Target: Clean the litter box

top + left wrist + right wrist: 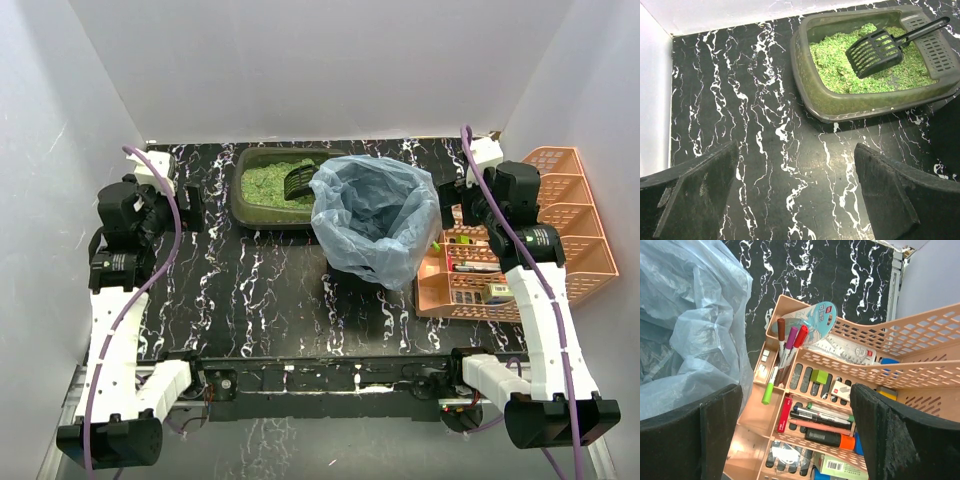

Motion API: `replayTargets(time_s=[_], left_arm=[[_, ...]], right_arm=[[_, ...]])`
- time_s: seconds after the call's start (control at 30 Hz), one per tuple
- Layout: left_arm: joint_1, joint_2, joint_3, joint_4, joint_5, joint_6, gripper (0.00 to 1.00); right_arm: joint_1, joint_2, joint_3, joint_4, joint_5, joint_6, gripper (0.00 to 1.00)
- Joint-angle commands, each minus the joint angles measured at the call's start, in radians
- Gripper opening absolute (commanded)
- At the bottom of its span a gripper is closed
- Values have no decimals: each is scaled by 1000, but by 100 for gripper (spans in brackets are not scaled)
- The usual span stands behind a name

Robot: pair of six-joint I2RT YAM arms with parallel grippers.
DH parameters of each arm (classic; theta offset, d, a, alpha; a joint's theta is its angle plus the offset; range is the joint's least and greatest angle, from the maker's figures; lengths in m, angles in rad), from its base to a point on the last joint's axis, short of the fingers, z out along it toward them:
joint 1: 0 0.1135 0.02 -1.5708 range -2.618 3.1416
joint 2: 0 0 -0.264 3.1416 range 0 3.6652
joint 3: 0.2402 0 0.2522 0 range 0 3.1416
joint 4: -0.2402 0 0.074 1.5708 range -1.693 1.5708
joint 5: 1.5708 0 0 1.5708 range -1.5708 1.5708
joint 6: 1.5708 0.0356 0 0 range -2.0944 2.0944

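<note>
The litter box (238, 198) is a dark olive tray of green litter at the back of the table, left of centre. A black slotted scoop (874, 52) rests in the litter, its handle pointing to the far right corner of the tray. My left gripper (796, 152) hangs open over bare tabletop a short way to the left of the tray, holding nothing. My right gripper (796, 390) is open and empty above the orange organiser (805, 362), beside the bin's blue bag (690, 325).
The round bin with the translucent blue bag (375, 215) stands right against the litter box's right end. The orange slatted organiser (560, 215), full of pens and small boxes, fills the right side. White walls enclose the table on three sides.
</note>
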Motion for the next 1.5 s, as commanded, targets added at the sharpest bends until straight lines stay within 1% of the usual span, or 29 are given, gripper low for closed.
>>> replayTargets(time_s=[0.0, 0.17, 0.4, 0.53, 0.6, 0.7, 0.83, 0.93, 1.03, 1.13, 1.27, 1.37, 1.47], left_arm=[[-7, 1, -9, 71, 29, -2, 97], [-10, 4, -20, 95, 33, -2, 97], [-11, 2, -25, 107, 86, 5, 97], [-6, 2, -40, 120, 51, -12, 97], [-5, 5, -47, 129, 50, -25, 97], [-5, 32, -52, 122, 77, -34, 97], [-6, 127, -27, 78, 131, -50, 97], [-23, 211, 3, 91, 116, -102, 97], [-63, 327, 43, 112, 51, -131, 97], [-86, 454, 79, 167, 12, -163, 97], [-135, 687, 184, 201, -88, -150, 97], [-167, 834, 268, 221, -132, -131, 97], [-177, 972, 362, 203, -138, -130, 90]], right_arm=[[8, 7, 77, 72, -9, -12, 98], [11, 11, 90, 92, 2, -21, 98], [12, 6, 97, 104, 8, -41, 98], [13, 3, 121, 100, 13, -69, 98], [13, 6, 142, 85, -16, -92, 98], [14, 26, 192, 48, -114, -124, 98], [15, 87, 279, 12, -283, -132, 98], [37, 166, 345, -12, -353, -119, 98], [92, 229, 380, -3, -337, -115, 98], [147, 281, 407, 2, -309, -119, 98], [165, 327, 439, 0, -306, -104, 98], [166, 340, 445, -4, -322, -94, 98], [166, 341, 443, -5, -320, -91, 98]])
